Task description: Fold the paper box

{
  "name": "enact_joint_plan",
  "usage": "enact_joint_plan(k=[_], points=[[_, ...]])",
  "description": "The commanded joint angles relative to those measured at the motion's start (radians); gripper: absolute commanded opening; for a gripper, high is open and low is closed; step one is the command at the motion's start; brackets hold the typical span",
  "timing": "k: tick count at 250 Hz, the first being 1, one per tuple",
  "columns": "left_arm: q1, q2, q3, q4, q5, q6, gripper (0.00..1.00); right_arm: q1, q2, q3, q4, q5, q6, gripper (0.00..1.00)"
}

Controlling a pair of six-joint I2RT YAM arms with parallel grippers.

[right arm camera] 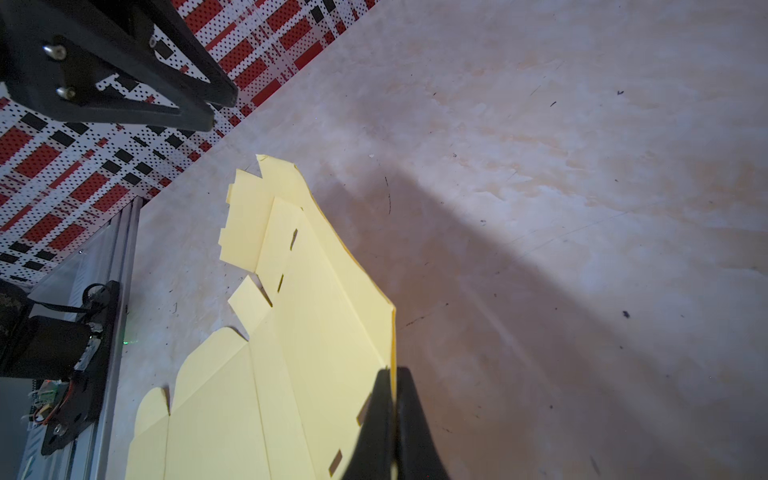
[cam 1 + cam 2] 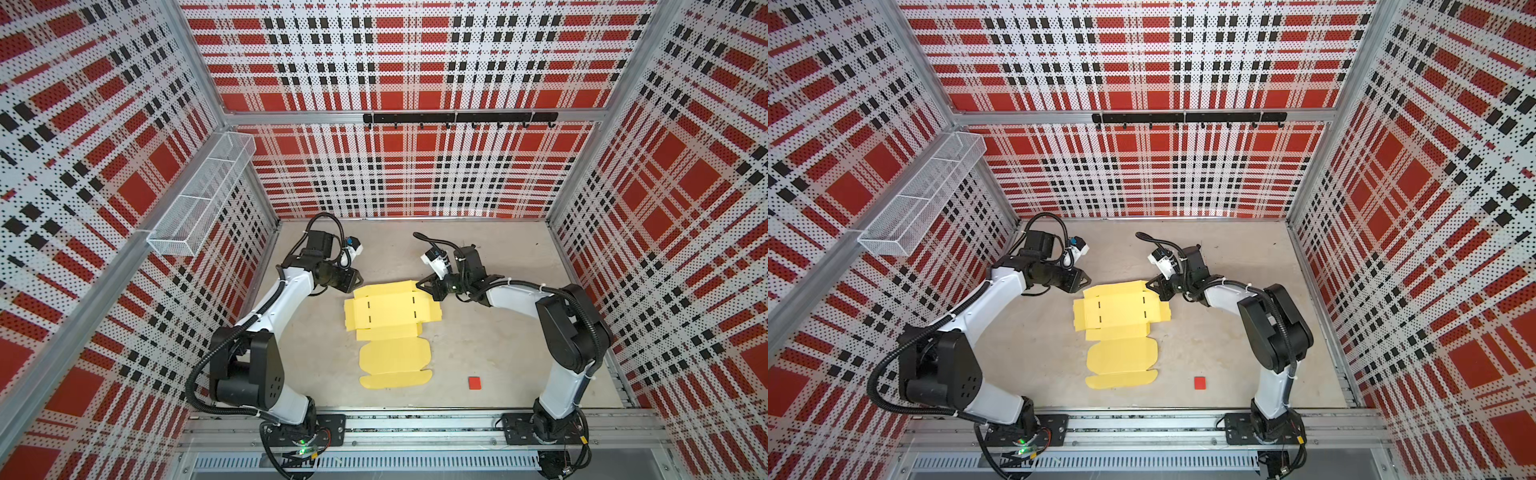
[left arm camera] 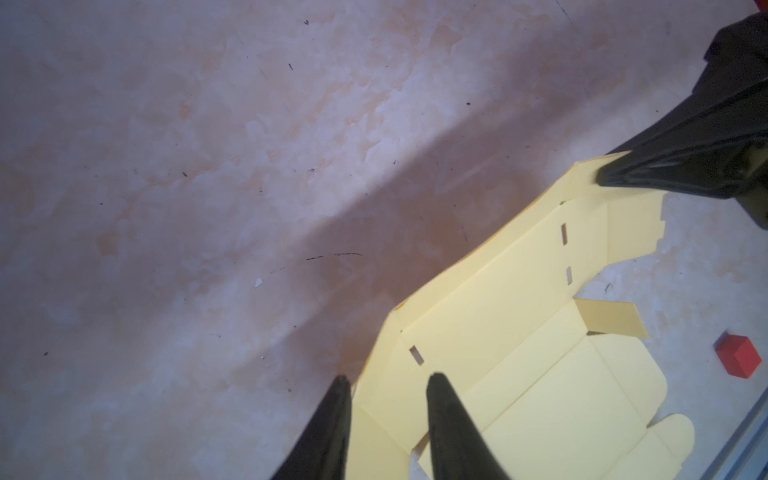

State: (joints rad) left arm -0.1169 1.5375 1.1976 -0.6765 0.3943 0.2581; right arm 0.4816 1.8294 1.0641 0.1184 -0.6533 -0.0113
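Right gripper (image 1: 392,372) jaws are closed on the raised far edge of the paper box (image 2: 390,316), at the corner on that side. At the opposite far corner the left gripper (image 3: 388,380) is held with its jaws apart, one finger over the card and the other over the bare table (image 2: 478,332). The card's edge lies between them, unclamped. The paper box is spread open on the table between and in front of both grippers, its long axis running from the grippers back toward the arm bases. Its far flap is tilted up between the grippers, and the rounded flaps are laid flat at the end farthest from them. Four short slits are seen in the panel nearest the grippers. A small red square (image 2: 474,382) is set on the table well apart from the right gripper, beside the rounded end. A wire basket (image 2: 195,208), divided into three compartments, is hung on the side wall well above the left gripper.
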Motion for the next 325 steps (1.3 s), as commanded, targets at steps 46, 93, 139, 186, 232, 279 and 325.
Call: enact_joint_plan(k=[46, 93, 139, 186, 232, 279, 325], points=[[0.019, 0.167, 0.083, -0.018, -0.078, -0.059, 0.05, -0.004, -0.042, -0.006, 0.055, -0.01, -0.018, 0.04], [-0.047, 0.152, 0.071, -0.043, -0.09, -0.031, 0.02, -0.008, -0.035, 0.002, 0.038, 0.023, -0.007, 0.04], [-0.086, 0.11, 0.035, -0.031, -0.098, -0.015, 0.02, -0.016, -0.027, -0.001, 0.038, 0.049, 0.004, 0.03], [-0.077, 0.099, 0.023, -0.026, -0.072, -0.031, 0.01, -0.019, -0.036, -0.017, 0.059, 0.047, 0.007, 0.03], [-0.083, 0.082, 0.009, -0.036, -0.071, -0.023, 0.01, -0.021, -0.038, -0.031, 0.066, 0.049, 0.012, 0.03], [-0.074, 0.093, 0.003, -0.034, -0.041, -0.034, 0.02, -0.023, -0.041, -0.036, 0.09, 0.037, 0.039, 0.03], [-0.109, 0.118, 0.008, -0.035, 0.037, -0.058, 0.01, -0.023, -0.038, -0.034, 0.079, 0.055, 0.036, 0.03]])
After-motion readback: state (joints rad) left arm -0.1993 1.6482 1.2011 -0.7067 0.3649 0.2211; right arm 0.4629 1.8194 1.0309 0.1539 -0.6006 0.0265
